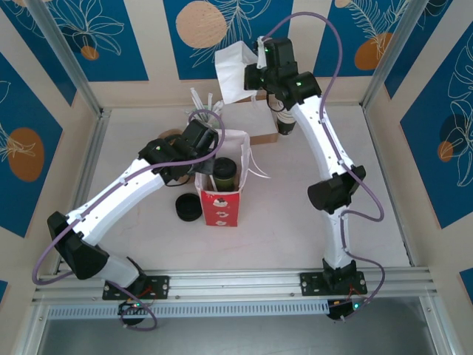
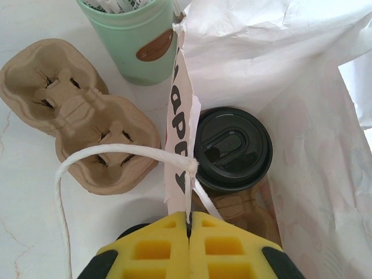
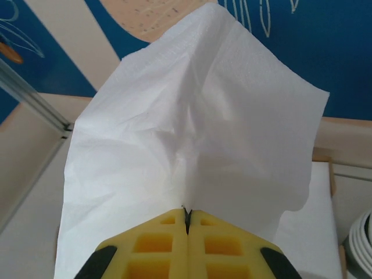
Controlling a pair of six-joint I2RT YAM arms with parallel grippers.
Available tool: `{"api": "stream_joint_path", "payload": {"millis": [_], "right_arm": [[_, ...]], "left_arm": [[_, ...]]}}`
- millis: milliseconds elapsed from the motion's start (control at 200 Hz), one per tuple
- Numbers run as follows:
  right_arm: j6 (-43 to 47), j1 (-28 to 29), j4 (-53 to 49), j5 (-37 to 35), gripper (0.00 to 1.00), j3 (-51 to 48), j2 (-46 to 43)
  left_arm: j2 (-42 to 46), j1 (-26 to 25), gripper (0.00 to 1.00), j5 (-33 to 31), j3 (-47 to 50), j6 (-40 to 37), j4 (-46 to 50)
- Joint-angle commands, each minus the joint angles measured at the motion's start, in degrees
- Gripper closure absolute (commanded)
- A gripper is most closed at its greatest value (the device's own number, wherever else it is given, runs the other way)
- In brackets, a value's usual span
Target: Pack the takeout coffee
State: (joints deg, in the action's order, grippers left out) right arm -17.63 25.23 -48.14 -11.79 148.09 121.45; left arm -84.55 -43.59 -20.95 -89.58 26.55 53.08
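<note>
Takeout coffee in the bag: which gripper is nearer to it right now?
Left. The left gripper is shut on the rim of the bag, right beside the takeout coffee standing inside. The right gripper is at the far side of the table, holding a white napkin.

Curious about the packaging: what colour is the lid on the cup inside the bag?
Black. The takeout coffee lid shows best in the left wrist view.

White marbled table (image 1: 295,229): red-and-white bag (image 1: 220,208) standing mid-table, black puck (image 1: 188,208) just left, pulp cup carrier (image 2: 75,116) and mint-green cup (image 2: 131,40) beside the bag.
</note>
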Motion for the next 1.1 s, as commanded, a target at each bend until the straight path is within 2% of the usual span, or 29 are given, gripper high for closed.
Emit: {"api": "stream_joint_path", "payload": {"millis": [0, 205, 325, 425, 605, 865, 1095], "right_arm": [[-4.65, 0.36, -2.97, 6.08, 1.0, 1.77, -4.44], [-14.42, 0.67, -6.8, 12.98, 1.0, 0.31, -9.15], [-21.3, 0.85, -6.44, 16.96, 1.0, -4.44, -13.41], [-27.47, 0.97, -4.35, 19.45, 1.0, -11.44, -18.02], [-34.66, 1.19, 6.42, 25.2, 1.0, -29.88, -27.76], [-42.62, 3.42, 18.97, 26.57, 1.0, -50.75, -38.27], [-44.9, 7.83, 23.47, 24.98, 1.0, -59.41, -41.33]], "left_arm": [[0.26, 0.52, 0.93, 1.23, -0.77, 0.78, -0.6], [1.24, 0.45, 0.94, 1.36, 0.19, 1.38, -2.14], [1.49, 0.53, 0.94, 0.62, 0.86, 1.95, -2.84], [1.74, 0.56, 0.94, 0.43, 1.57, 2.52, -3.57], [1.83, 0.71, 0.94, 0.9, 2.29, 3.82, -4.21], [4.69, 1.63, 0.94, 3.49, 5.41, 5.88, -7.54], [5.27, 2.07, 0.94, 4.0, 5.96, 6.18, -8.52]]}}
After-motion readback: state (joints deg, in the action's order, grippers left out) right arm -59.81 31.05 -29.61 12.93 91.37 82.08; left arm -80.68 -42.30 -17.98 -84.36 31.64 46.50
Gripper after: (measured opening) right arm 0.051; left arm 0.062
